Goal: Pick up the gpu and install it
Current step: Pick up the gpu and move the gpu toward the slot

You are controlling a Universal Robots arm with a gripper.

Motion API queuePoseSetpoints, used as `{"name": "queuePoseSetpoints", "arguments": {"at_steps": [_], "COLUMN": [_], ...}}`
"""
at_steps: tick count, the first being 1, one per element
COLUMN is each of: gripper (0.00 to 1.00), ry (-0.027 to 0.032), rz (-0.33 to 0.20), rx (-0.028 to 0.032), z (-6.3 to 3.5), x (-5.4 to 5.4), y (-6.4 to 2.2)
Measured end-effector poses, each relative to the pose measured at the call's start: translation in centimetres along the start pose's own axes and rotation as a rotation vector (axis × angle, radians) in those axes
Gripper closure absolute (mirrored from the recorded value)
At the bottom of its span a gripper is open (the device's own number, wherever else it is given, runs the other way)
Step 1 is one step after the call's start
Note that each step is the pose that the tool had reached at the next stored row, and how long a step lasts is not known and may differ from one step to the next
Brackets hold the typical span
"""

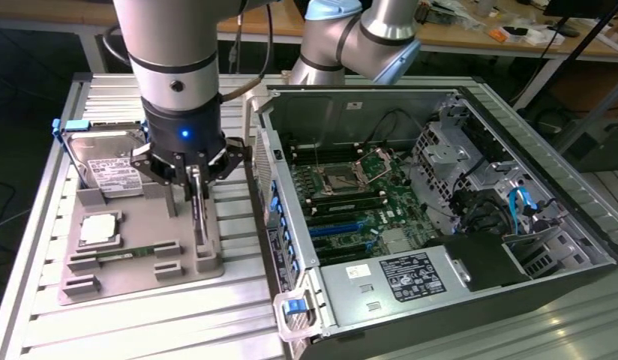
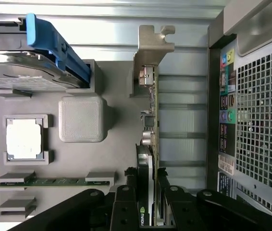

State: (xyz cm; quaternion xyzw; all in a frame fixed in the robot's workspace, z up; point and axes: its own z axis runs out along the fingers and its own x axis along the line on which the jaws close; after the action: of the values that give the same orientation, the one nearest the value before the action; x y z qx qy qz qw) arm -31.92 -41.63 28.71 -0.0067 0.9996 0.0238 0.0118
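The gpu (image 1: 199, 219) hangs edge-on as a thin dark strip just above its slot on the grey holder tray (image 1: 139, 279), beside the open computer case (image 1: 549, 225). In the wrist view the gpu (image 2: 151, 120) runs away from me, with its silvery end bracket (image 2: 151, 48) at the far end. My gripper (image 1: 194, 178) is lowered right over the card. Its black fingers (image 2: 124, 207) press against both faces of the near end, so the gripper (image 2: 147, 211) is shut on the gpu. The card is lifted out of its slot in the tray.
The tray also holds a silver hard drive (image 1: 109, 163) with a blue clip, a processor (image 1: 99, 229) and a green memory stick (image 1: 124, 255). Inside the case lie the motherboard (image 1: 349, 191) with blue expansion slots (image 1: 339, 225). The case wall (image 1: 261, 187) rises close beside the gripper.
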Motion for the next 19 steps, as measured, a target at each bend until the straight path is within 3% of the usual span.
{"name": "queuePoseSetpoints", "arguments": {"at_steps": [9,19], "gripper": [0.73,0.73], "ry": [-0.0005,-0.0005], "rz": [0.0,0.0], "rx": [0.0003,0.0006], "z": [-3.25,-7.66], "x": [-0.1,-0.2], "y": [0.16,0.41]}}
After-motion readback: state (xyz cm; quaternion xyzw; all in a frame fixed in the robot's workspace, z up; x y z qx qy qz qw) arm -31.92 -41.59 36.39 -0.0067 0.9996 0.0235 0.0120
